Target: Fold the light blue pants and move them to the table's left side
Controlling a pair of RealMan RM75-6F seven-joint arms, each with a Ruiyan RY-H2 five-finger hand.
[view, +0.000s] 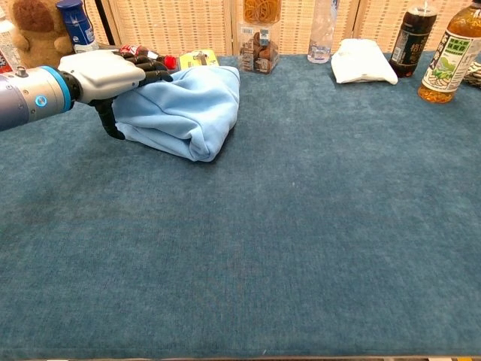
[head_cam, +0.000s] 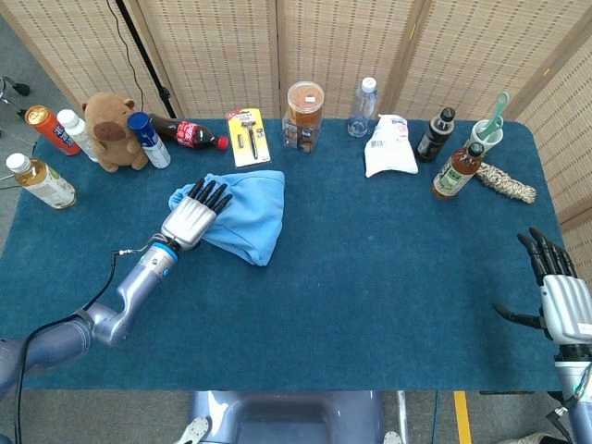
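Two hands are seen over a dark blue felt-covered table (head_cam: 370,277). Nearest, at the table's front right corner, the right hand (head_cam: 560,301) is held level with its dark fingers spread and nothing in them.

Farther in, on the left half of the table, the light blue pants (head_cam: 248,215) lie folded into a soft, thick bundle with a rounded fold at the near edge. The left hand (head_cam: 196,215) is laid flat on the bundle's left end — fingers (view: 154,68) stretched out side by side across the top of the cloth, the thumb seen hanging down at the near side of it in the chest view. The cloth is pressed on, not clasped.

Beyond the pants, along the back edge, a row of objects is found: a brown plush animal (head_cam: 113,131), a dark cola bottle lying on its side (head_cam: 190,135), a yellow carded razor pack (head_cam: 248,137), a clear jar with a brown lid (head_cam: 304,115), a clear water bottle (head_cam: 363,106) and a white plastic pouch (head_cam: 388,148) — with tea bottles standing at both far ends.
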